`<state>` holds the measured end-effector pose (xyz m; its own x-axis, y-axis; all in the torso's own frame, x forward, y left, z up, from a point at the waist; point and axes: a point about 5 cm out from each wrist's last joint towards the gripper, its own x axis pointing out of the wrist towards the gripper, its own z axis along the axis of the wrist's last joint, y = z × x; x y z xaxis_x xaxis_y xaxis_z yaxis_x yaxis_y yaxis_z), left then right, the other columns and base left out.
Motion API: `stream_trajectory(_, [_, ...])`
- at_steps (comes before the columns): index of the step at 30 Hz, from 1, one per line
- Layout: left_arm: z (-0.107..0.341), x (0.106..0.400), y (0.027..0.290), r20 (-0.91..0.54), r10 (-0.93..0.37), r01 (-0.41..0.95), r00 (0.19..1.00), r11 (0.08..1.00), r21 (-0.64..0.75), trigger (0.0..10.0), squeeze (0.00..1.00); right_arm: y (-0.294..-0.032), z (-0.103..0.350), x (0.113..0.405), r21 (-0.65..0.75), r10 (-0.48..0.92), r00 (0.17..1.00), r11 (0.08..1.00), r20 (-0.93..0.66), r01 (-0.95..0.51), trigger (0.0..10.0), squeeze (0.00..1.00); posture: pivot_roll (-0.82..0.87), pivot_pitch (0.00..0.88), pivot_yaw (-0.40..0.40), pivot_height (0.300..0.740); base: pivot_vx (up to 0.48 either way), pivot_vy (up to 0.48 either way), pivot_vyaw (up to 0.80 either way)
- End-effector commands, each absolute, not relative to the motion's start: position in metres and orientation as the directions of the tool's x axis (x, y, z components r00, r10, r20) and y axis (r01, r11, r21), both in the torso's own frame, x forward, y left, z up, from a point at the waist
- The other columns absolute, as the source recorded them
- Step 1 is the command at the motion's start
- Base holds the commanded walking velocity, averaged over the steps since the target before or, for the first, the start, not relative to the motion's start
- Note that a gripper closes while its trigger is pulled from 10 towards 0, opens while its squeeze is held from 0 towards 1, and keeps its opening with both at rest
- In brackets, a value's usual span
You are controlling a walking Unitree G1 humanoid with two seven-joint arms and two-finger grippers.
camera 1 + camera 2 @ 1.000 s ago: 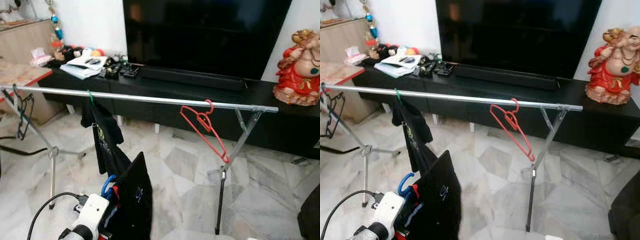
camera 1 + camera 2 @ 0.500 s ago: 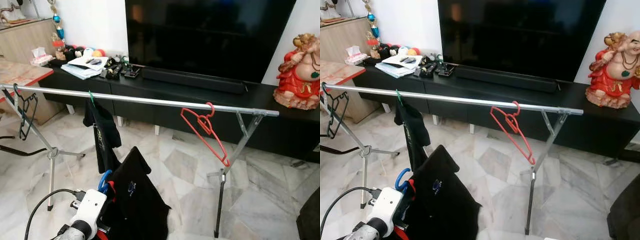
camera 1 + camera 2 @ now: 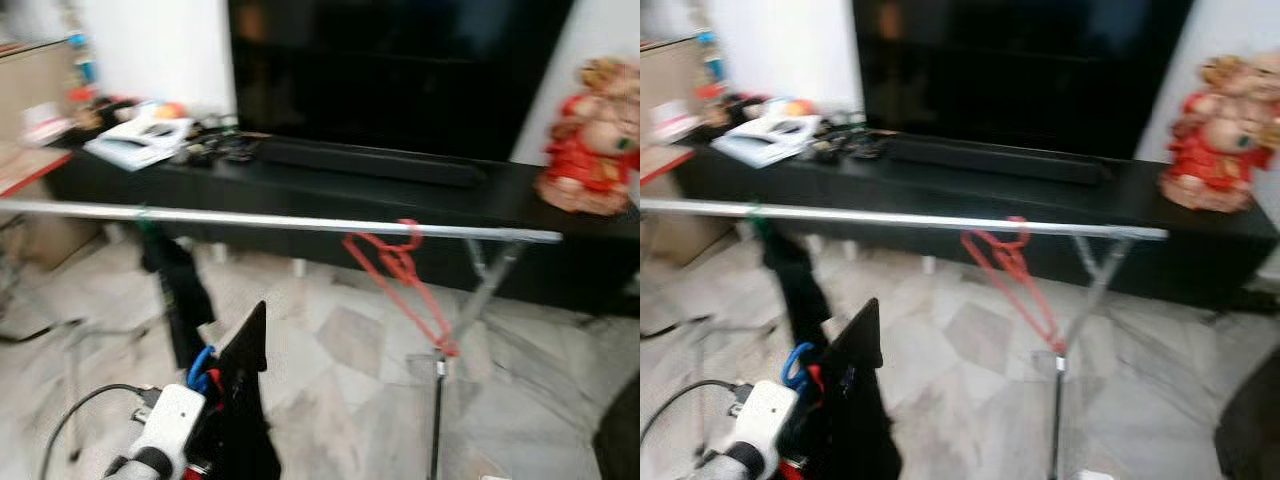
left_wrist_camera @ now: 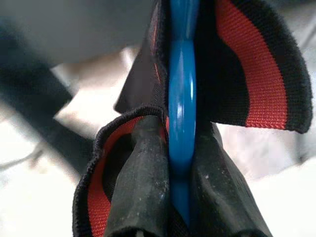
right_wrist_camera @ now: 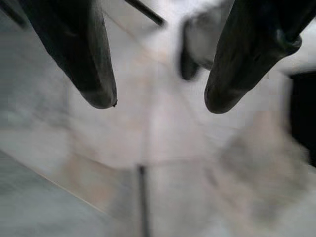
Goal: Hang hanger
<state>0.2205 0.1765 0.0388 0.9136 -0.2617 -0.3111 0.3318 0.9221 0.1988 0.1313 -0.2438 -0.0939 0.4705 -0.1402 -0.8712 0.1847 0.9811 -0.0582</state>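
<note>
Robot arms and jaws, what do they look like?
The left arm ends in a white, rounded wrist block with a grey cylinder below it and a black cable looping off its side. The left gripper has long black rubbery fingers. The right gripper has two black, rounded, tapering fingers.

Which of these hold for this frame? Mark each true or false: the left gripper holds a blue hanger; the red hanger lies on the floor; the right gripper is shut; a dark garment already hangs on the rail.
1. The left gripper holds a blue hanger: true.
2. The red hanger lies on the floor: false, it hangs on the rail.
3. The right gripper is shut: false, its fingers stand apart over the floor.
4. A dark garment hangs on the rail: true.
</note>
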Motion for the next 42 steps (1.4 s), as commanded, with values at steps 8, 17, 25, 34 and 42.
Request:
stream_trajectory(8, [0.044, 0.221, 0.189, -0.302, -0.236, 0.310, 0.924, 0.923, 0.229, 10.0, 0.00, -0.233, -0.089, 0.151, -0.028, -0.113, 0.524, 0.985, -0.844, 0.168, 10.0, 0.00, 0.08, 0.000, -0.023, 0.740, 0.379, 0.000, 0.00])
stream_trajectory(17, [0.044, 0.219, 0.186, -0.324, -0.280, 0.363, 0.904, 0.902, 0.232, 10.0, 0.00, -0.233, -0.089, 0.152, -0.029, -0.113, 0.522, 0.986, -0.845, 0.166, 10.0, 0.00, 0.09, 0.000, -0.025, 0.740, 0.248, 0.000, 0.00])
stream_trajectory(25, [0.051, 0.226, 0.200, -0.298, -0.219, 0.307, 0.929, 0.906, 0.290, 10.0, 0.00, -0.233, -0.088, 0.153, -0.029, -0.113, 0.525, 0.986, -0.844, 0.166, 10.0, 0.00, 0.09, 0.000, -0.025, 0.740, 0.000, 0.000, 0.00])
stream_trajectory(34, [0.065, 0.246, 0.200, -0.236, -0.195, 0.262, 0.952, 0.918, 0.298, 10.0, 0.00, -0.233, -0.088, 0.154, -0.033, -0.117, 0.526, 0.986, -0.843, 0.166, 10.0, 0.00, 0.08, 0.000, -0.030, 0.740, 0.000, 0.000, 0.00])
stream_trajectory(42, [0.071, 0.267, 0.206, -0.218, -0.143, 0.206, 0.965, 0.931, 0.301, 10.0, 0.00, -0.234, -0.087, 0.155, -0.038, -0.122, 0.526, 0.985, -0.842, 0.167, 10.0, 0.00, 0.08, 0.000, -0.035, 0.740, 0.000, 0.000, 0.00])
